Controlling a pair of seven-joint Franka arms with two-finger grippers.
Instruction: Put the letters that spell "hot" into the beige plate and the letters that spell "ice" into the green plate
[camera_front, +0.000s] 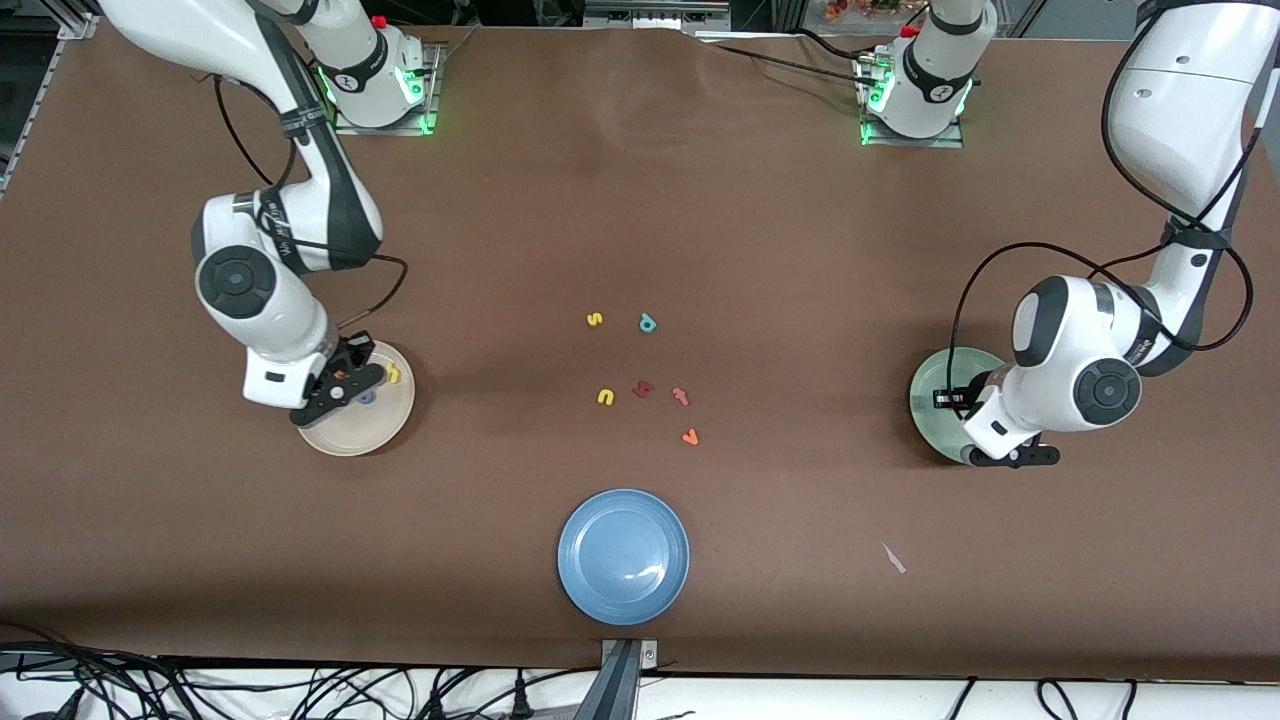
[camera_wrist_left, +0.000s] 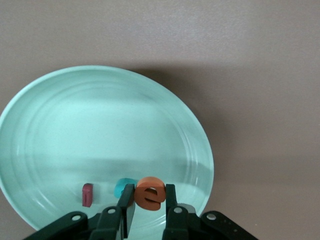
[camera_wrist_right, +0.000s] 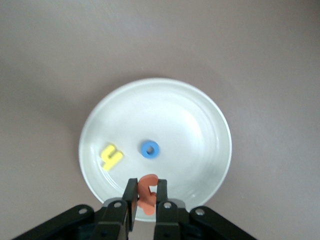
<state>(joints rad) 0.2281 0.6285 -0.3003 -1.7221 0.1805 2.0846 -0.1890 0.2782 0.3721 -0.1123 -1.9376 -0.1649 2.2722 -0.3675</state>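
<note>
Both grippers hang over their plates for a clean drop — right gripper (camera_wrist_right: 145, 196) clenched on the orange "t" (camera_wrist_right: 147, 190) above the beige plate (camera_wrist_right: 200, 120), left gripper (camera_wrist_left: 150, 200) pinching the orange "e" (camera_wrist_left: 150, 193) over the green plate (camera_wrist_left: 75, 125).

Brown table covering (camera_front: 640, 200) lying flat, lightly creased; black cables (camera_front: 300, 690) trailing along the white edge nearest the front camera; green lights (camera_front: 425, 122) glowing at the top.

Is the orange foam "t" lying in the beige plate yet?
No: the right pincer holds the orange foam "t" over the round beige plate.
</note>
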